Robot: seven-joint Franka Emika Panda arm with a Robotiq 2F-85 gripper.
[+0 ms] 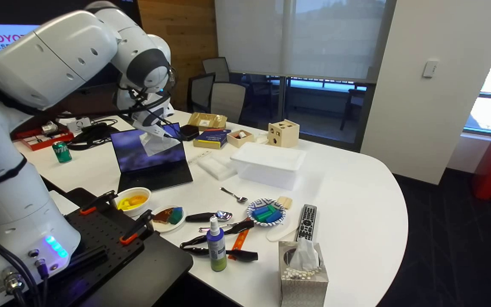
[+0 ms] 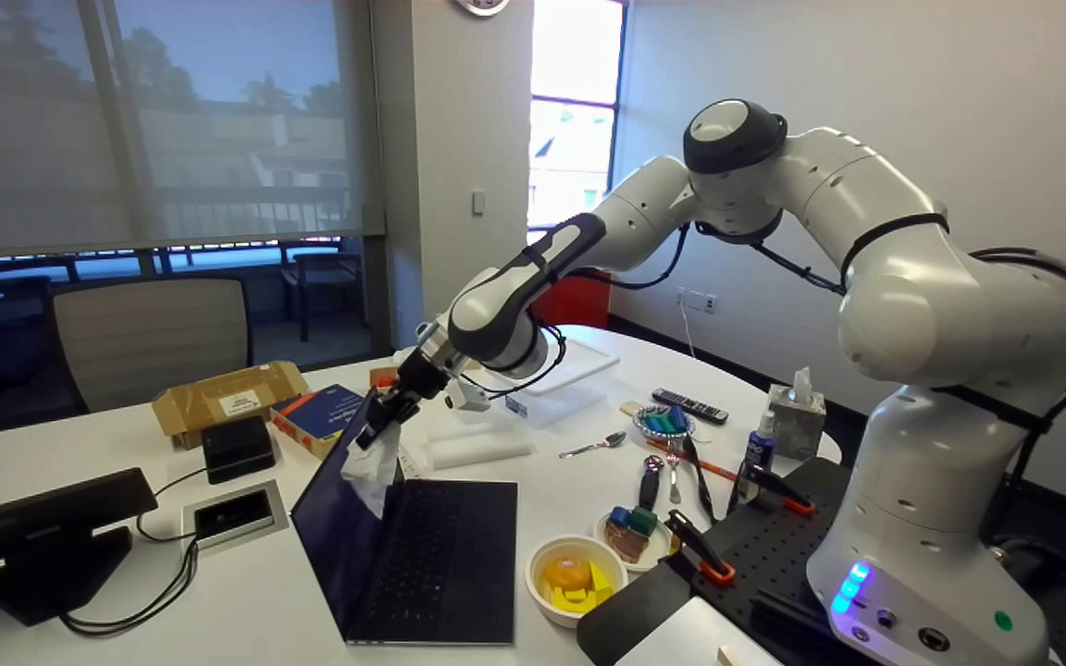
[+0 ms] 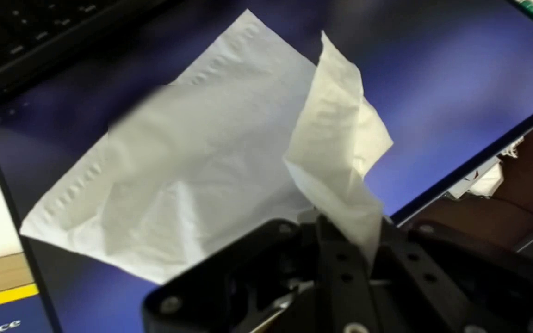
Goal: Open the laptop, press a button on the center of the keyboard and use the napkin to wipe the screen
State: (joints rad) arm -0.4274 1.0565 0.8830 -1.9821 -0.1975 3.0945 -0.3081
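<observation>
The laptop [image 2: 487, 564] was seen standing open on the white table [image 1: 356, 192], set in from the edge where the robot's base [image 1: 28, 226] was mounted. Its dark keyboard [image 2: 417, 546] was turned toward that edge, and its screen [image 1: 128, 147] was lit bluish-purple. A white napkin [image 3: 229, 125] was pinched by the gripper [image 3: 354, 231], with the fingers closed on it, and was spread in front of the screen; how much of the screen was touched could not be told. A white bowl [image 1: 143, 208] was set just beside the laptop, toward the mounted edge, and a lidded plastic box [image 1: 267, 166] was set between the laptop and the table's rounded end. A cardboard box [image 1: 207, 120] was seen near the opposite edge, while a spray bottle [image 1: 217, 245] and a tissue box [image 1: 303, 285] were placed near the robot's edge.
</observation>
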